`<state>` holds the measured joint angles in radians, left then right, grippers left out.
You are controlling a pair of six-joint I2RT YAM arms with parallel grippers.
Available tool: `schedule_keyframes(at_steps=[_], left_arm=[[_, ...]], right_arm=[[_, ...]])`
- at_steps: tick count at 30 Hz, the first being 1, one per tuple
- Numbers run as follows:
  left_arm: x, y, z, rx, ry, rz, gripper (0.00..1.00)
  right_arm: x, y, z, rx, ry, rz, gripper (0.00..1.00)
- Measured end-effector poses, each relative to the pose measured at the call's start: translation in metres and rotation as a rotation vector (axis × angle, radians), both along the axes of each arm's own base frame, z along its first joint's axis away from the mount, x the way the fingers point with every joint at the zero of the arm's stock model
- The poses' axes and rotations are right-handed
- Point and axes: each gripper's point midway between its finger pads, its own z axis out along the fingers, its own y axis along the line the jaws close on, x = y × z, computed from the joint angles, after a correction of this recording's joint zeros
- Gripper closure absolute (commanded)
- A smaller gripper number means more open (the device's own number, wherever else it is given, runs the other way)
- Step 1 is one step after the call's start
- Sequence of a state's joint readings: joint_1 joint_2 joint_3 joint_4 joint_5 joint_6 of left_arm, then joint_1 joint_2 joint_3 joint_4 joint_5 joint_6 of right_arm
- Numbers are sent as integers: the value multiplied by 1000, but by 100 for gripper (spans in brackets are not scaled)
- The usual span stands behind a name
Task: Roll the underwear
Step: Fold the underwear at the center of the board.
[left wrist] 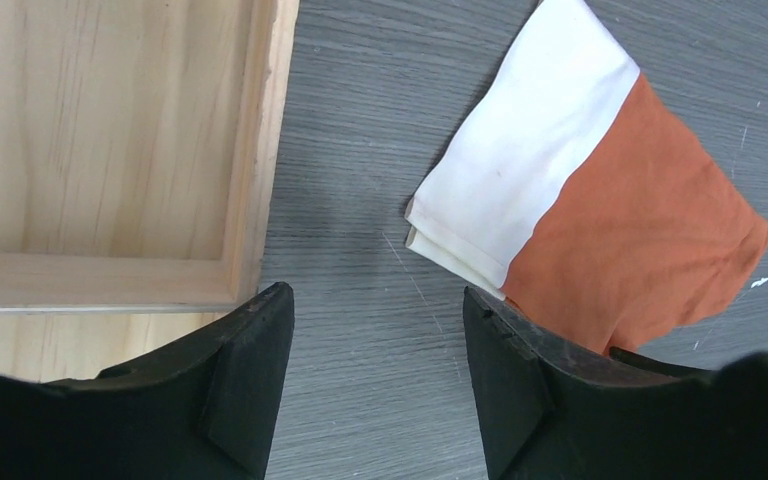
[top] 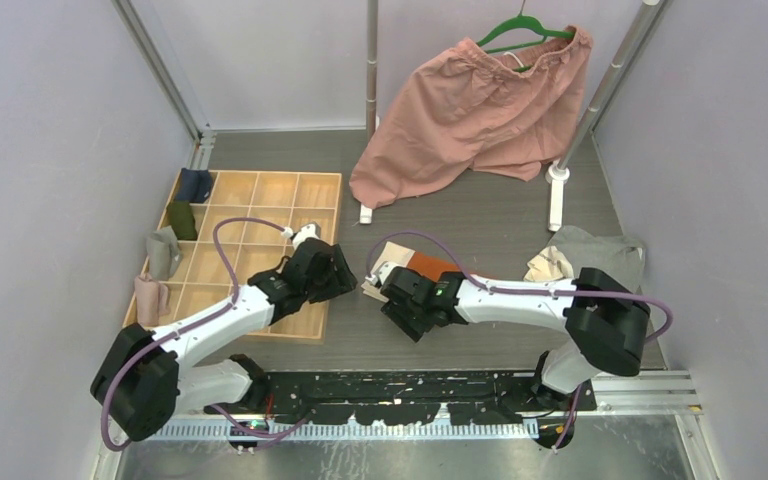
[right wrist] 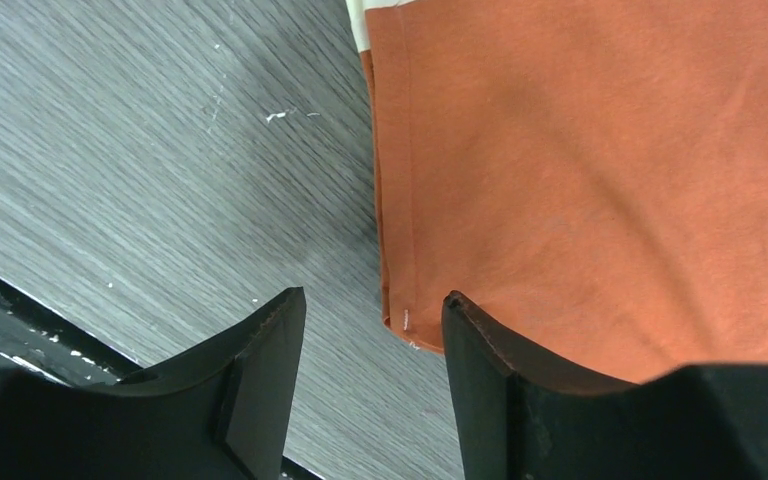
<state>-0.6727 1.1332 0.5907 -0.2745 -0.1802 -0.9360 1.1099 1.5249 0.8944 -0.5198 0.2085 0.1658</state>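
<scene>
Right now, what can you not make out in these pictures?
- Top view: the right arm hides the near part of the orange underwear.
- Right wrist view: the frame edges cut off its far end.
- Top view: the same arm's elbow covers part of the grey underwear; its shape is unclear.

Top view: the right arm (top: 520,290) covers most of the orange underwear (top: 432,266), and its elbow hides the grey underwear's (top: 600,248) near edge. The bundles (top: 182,220) in the tray (top: 260,182) are too small to identify. Left wrist view: the tray runs off left and top, and the left pincer (left wrist: 378,300) hides the orange underwear's near corner. Right wrist view: it runs off top and right
</scene>
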Motion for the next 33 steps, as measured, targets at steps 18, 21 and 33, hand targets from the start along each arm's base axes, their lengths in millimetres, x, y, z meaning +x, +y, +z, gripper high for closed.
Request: schedule_keyframes(at_steps=[18,21,33], left_arm=[[1,-2,-1,4,14,-5,36],[1,-2,-1,4,14,-4,36],[5,-11,-6,-39,58,48,36]], right_arm=[[5,-14,-20,-118,55,-59,63],[7,-14,-21,-124,64,-70,71],[11,-16,-22,-112,83,-138,99]])
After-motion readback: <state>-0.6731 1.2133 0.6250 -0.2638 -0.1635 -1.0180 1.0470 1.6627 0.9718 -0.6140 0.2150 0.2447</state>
